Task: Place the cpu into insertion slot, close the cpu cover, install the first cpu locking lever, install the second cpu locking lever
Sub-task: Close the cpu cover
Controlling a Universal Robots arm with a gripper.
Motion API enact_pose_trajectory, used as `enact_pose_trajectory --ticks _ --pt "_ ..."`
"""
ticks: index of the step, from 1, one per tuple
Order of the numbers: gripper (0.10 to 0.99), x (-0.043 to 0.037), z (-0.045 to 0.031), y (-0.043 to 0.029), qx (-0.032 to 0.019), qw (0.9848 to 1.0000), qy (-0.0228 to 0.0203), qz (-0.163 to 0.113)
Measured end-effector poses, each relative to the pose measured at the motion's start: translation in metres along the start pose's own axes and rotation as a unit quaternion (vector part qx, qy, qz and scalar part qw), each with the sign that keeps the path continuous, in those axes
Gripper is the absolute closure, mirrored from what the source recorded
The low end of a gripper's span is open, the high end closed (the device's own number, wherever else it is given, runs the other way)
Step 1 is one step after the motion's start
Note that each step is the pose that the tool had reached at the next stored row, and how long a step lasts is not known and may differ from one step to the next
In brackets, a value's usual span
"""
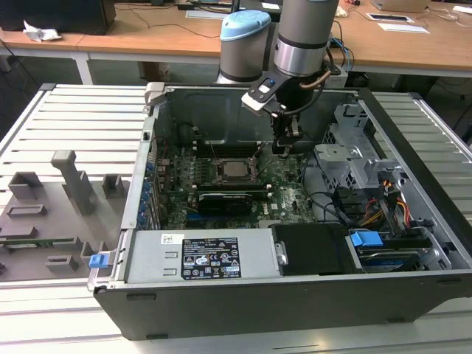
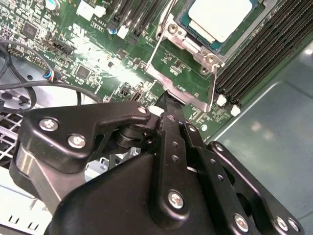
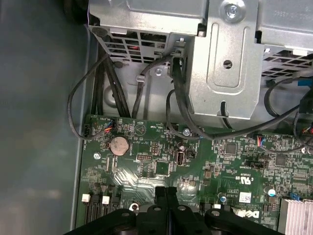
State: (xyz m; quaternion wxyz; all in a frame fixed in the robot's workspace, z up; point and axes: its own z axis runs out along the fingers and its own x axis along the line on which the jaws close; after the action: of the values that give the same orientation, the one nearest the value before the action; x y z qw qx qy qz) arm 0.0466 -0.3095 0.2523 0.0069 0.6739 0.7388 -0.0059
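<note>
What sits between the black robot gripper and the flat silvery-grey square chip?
In the second wrist view, the black gripper and the silvery-grey square chip are parted by a silvery metal bracket with screws and a thin wire lever.

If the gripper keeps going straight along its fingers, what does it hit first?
Likely the green motherboard beside the insertion slot; the gripper points down at it. Depth is unclear, so the slot's metal edge might come first.
</note>
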Motion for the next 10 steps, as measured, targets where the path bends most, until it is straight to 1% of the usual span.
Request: enact_pose_trajectory --ticks 10 --pt "0.980 0.0004 0.0000 -0.0042 0.0000 1.0000 -0.0001 0.000"
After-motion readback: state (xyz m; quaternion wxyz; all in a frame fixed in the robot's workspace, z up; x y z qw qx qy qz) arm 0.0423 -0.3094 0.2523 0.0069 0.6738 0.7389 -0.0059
